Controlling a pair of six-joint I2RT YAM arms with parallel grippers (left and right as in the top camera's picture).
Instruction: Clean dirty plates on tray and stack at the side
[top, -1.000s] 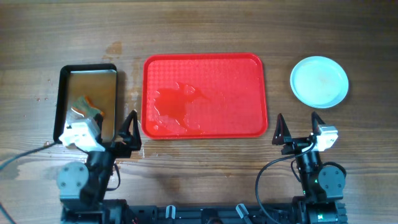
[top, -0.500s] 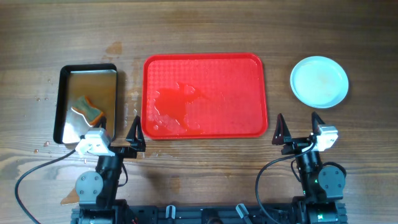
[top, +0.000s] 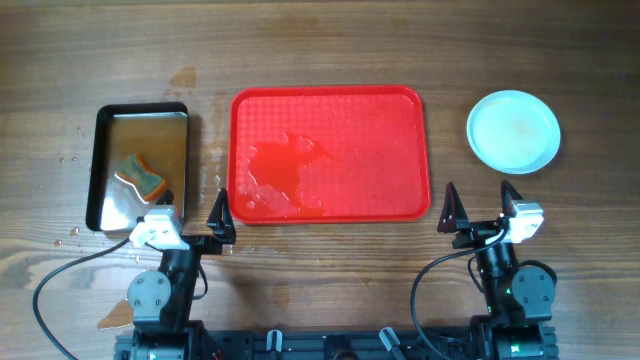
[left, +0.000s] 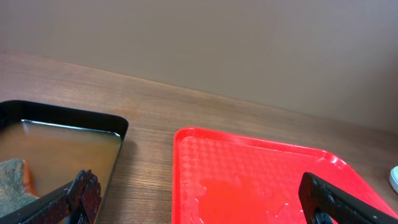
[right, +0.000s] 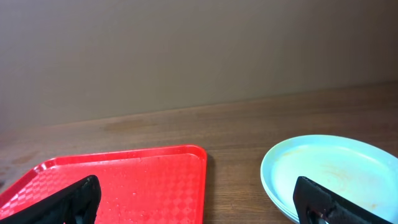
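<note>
The large red rectangular plastic tray (top: 330, 153) lay in the middle of the wooden table (top: 330, 50) with no plate on it. Only a wet, glossy patch (top: 280, 175) spread over the left half of its textured surface.

The round pale blue-white shallow plates (top: 513, 131) sat on the table to the right of the tray, well apart from its right edge and level with its far half. From above they read as a single disc. In the right wrist view a second rim showed under the top plate (right: 336, 171), so they were stacked, though how many could not be counted. The top plate carried only faint tan marks.

To the left of the tray, just beside it, stood a smaller black metal pan (top: 140, 107) holding brownish water. An orange-edged sponge (top: 140, 177) lay in the near half of the pan.

The left gripper (top: 192, 205) hung off the tray's near left corner, between tray and pan. Its jaws were spread wide and released, with nothing between them. In the left wrist view one finger lined up with the pan and the other with the tray.

The right gripper (top: 480, 200) hung off the tray's near right corner, on the near side of the plates. Its jaws were likewise spread wide and empty, touching neither tray nor plates.
</note>
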